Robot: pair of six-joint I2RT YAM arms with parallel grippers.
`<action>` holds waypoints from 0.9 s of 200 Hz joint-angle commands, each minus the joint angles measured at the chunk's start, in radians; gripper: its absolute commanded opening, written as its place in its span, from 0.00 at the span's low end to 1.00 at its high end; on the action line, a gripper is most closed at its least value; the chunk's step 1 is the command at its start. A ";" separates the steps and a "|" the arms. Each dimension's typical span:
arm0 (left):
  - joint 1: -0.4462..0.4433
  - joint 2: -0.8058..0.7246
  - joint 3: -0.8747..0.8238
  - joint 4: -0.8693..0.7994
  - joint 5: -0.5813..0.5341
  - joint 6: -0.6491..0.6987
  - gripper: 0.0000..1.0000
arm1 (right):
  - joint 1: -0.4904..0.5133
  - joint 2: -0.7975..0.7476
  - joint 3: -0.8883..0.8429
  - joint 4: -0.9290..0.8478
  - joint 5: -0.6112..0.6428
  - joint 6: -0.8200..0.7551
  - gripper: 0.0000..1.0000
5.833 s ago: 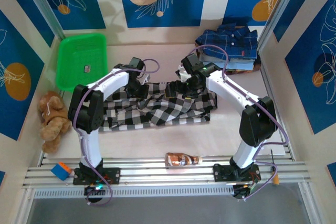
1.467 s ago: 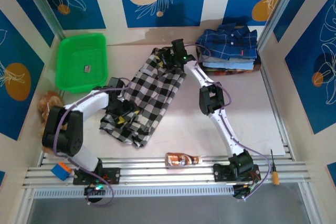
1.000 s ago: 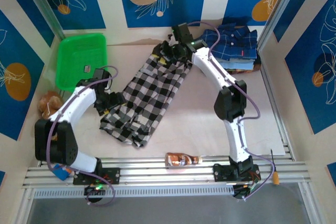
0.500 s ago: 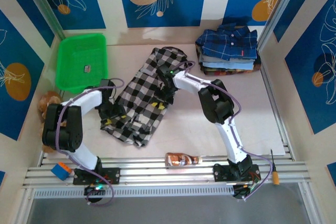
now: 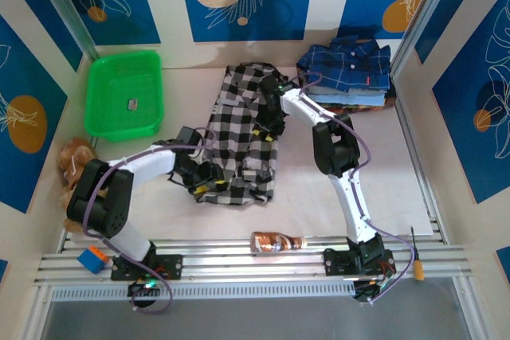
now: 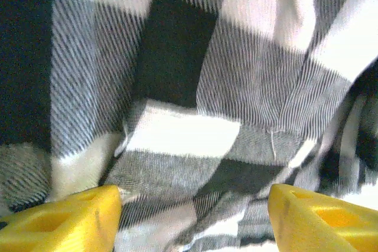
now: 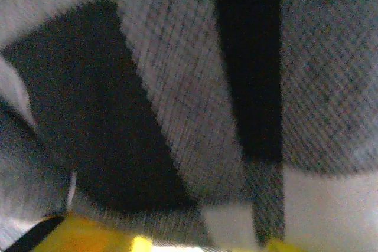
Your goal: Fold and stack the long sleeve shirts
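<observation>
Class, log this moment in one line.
checked shirt: rumpled, unstacked | left hand: open on it | right hand: on it, grip unclear

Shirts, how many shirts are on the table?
2 clearly: the checked shirt spread mid-table, and the navy shirt topping the pile at the far right. More lie folded beneath it, too hidden to count.

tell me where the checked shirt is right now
In the top view the checked shirt lies in the middle of the table, between the green basket at far left and the stack of folded shirts at far right.
</observation>
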 commanded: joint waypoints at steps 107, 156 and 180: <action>0.119 -0.165 0.005 -0.146 0.089 0.072 0.80 | 0.054 -0.596 -0.606 -0.034 -0.214 -0.256 0.72; 0.119 -0.076 -0.002 -0.089 0.106 0.085 0.73 | 0.067 -0.630 -0.892 0.105 -0.326 -0.245 0.65; 0.116 -0.055 -0.004 -0.082 0.102 0.091 0.71 | 0.087 -0.612 -0.926 0.146 -0.339 -0.236 0.63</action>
